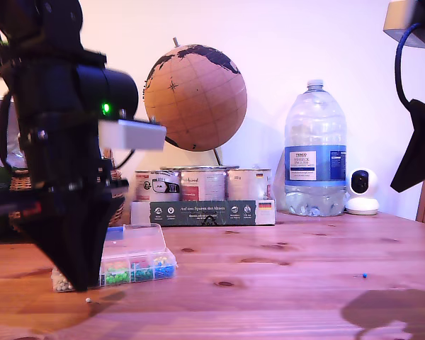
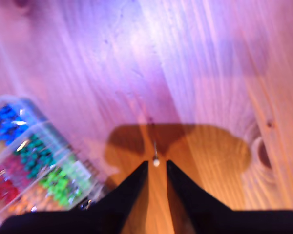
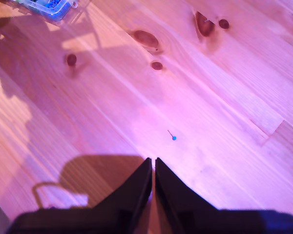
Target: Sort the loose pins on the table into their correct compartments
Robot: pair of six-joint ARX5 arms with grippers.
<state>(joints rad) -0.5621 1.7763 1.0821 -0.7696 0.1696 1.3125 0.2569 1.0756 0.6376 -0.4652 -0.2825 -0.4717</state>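
Gently — first hand parted around white-headed pin, second hand closed, empty — featherlight, slippery, best pinched at the head

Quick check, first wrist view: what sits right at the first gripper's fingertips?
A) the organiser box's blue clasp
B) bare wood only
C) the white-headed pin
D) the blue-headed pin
C: the white-headed pin lies on the wooden table just off the tips of my first gripper, whose fingers are slightly apart; the blue-headed pin lies ahead of my second gripper instead.
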